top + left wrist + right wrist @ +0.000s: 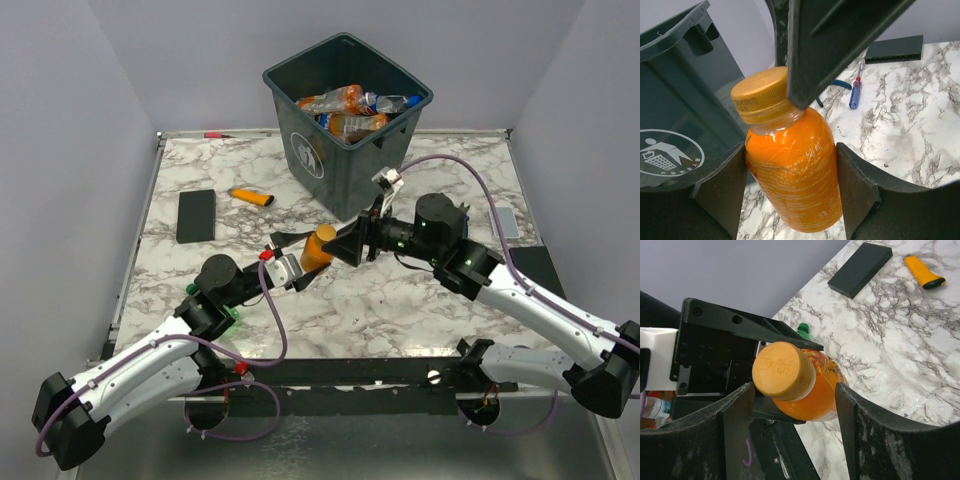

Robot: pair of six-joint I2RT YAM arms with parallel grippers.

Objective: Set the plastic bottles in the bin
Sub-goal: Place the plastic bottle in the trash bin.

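Note:
An orange plastic bottle [318, 248] with a gold cap [782, 370] hangs above the table's middle, just in front of the bin [340, 170]. My left gripper [791, 155] is shut on it, both pads pressed to the bottle's body [795, 170]. My right gripper [795, 395] comes from the opposite side. Its fingers straddle the cap and shoulder, still open, with a gap showing on the right. One right finger [835, 45] lies over the cap in the left wrist view. Several bottles [345, 105] lie inside the bin.
A flat black pad [196, 215] and an orange utility knife lie on the marble at the left. A blue-handled tool [855, 95] lies on the table beyond the bottle. Grey walls close the table on three sides.

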